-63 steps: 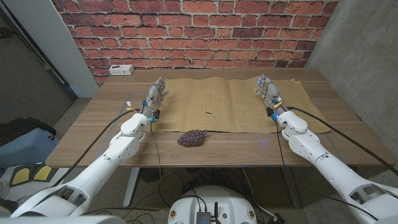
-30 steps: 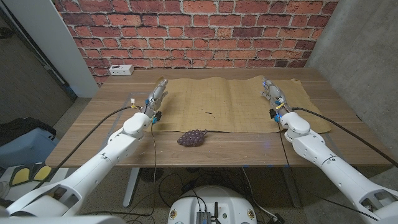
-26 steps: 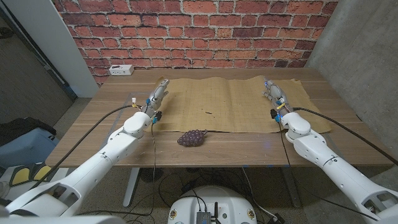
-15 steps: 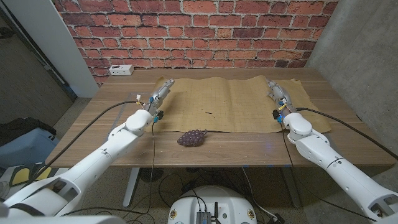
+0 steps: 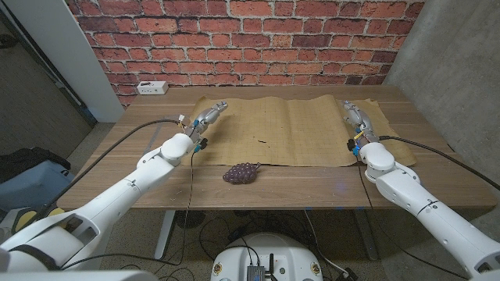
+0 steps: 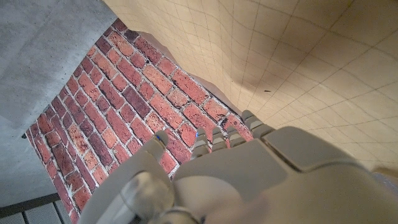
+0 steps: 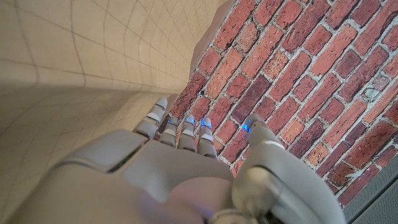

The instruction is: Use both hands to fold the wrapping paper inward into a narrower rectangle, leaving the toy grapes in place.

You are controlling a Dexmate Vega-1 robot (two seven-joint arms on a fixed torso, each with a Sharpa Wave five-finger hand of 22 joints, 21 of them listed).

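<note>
The tan wrapping paper [image 5: 293, 129] lies spread on the wooden table [image 5: 148, 168], creased down its middle. The dark purple toy grapes [image 5: 242, 172] sit at the paper's near edge, towards the left. My left hand [image 5: 209, 115] reaches over the paper's far left corner, fingers straight and holding nothing. My right hand [image 5: 355, 117] stretches over the paper's right part, fingers also straight and empty. In the left wrist view my left hand [image 6: 249, 162] hovers well above the gridded paper [image 6: 298, 56]. In the right wrist view my right hand [image 7: 168, 168] is well above the paper [image 7: 74, 56].
A white box lies at the table's far left corner. A brick wall [image 5: 250, 39] stands right behind the table's far edge. A small dark mark [image 5: 262, 142] shows on the paper near its middle.
Both hands have swung to the right and leaned lower over the paper. The left hand swung inward over the far left corner. Paper and grapes have not moved.
</note>
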